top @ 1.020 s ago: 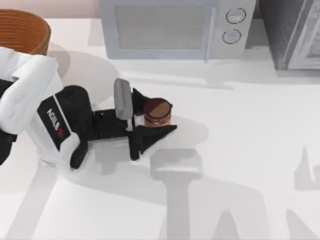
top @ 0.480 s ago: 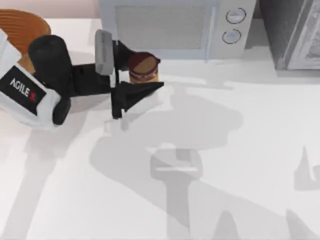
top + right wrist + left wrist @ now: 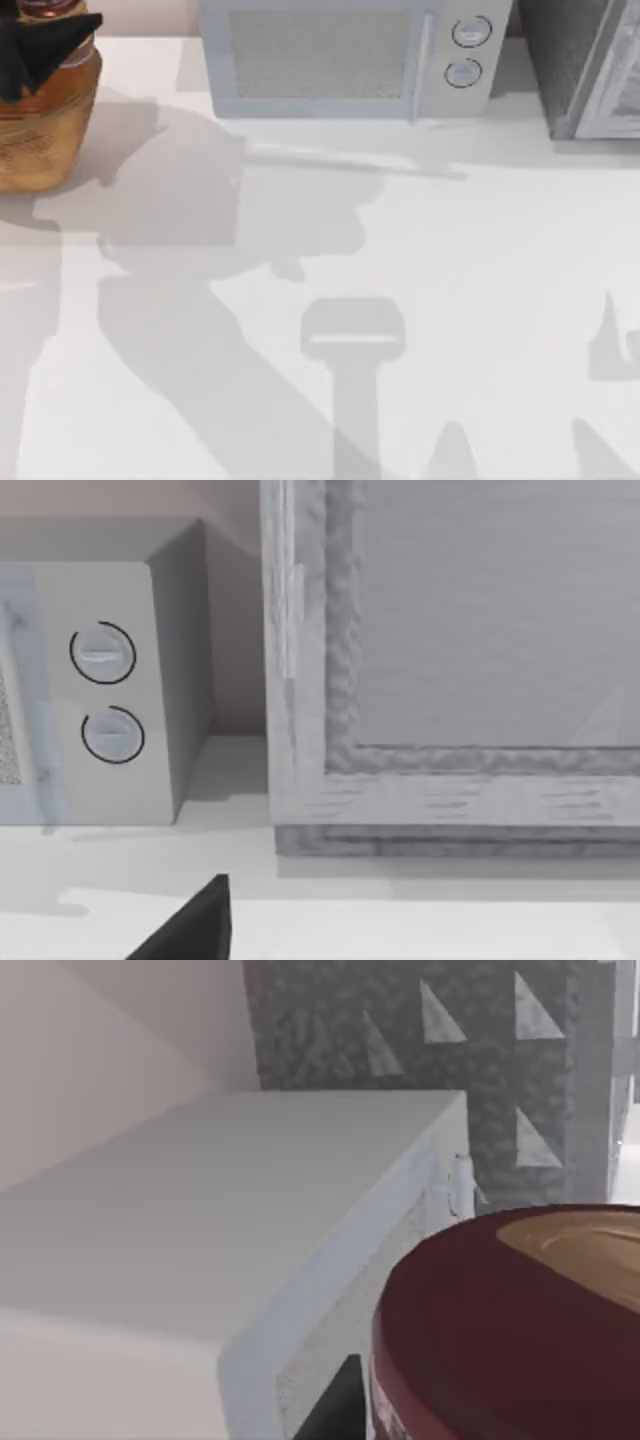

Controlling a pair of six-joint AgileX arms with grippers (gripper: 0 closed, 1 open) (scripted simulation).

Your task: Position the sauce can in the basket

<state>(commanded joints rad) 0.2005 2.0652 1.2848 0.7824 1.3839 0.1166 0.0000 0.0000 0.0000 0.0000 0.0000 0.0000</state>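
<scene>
At the table's far left corner stands the basket (image 3: 40, 130), tan and woven. Directly above it my left gripper (image 3: 52, 32) is shut on the sauce can (image 3: 50, 8), whose dark top reaches the picture's upper edge. The black fingers (image 3: 25, 55) cover most of the can's side. In the left wrist view the can's dark red-brown top (image 3: 510, 1330) looms close, with a black finger (image 3: 335, 1410) beside it. A dark part of my right gripper (image 3: 190, 930) shows in the right wrist view, parked facing the back of the table.
A white microwave (image 3: 340, 55) stands along the back edge right of the basket, its two knobs (image 3: 105, 695) facing my right wrist camera. A grey cabinet (image 3: 590, 65) fills the back right corner. Arm shadows lie across the white tabletop (image 3: 450, 250).
My left gripper has carried the sauce can up and to the far left, from the table's middle to above the basket. The left arm's body has left the top view.
</scene>
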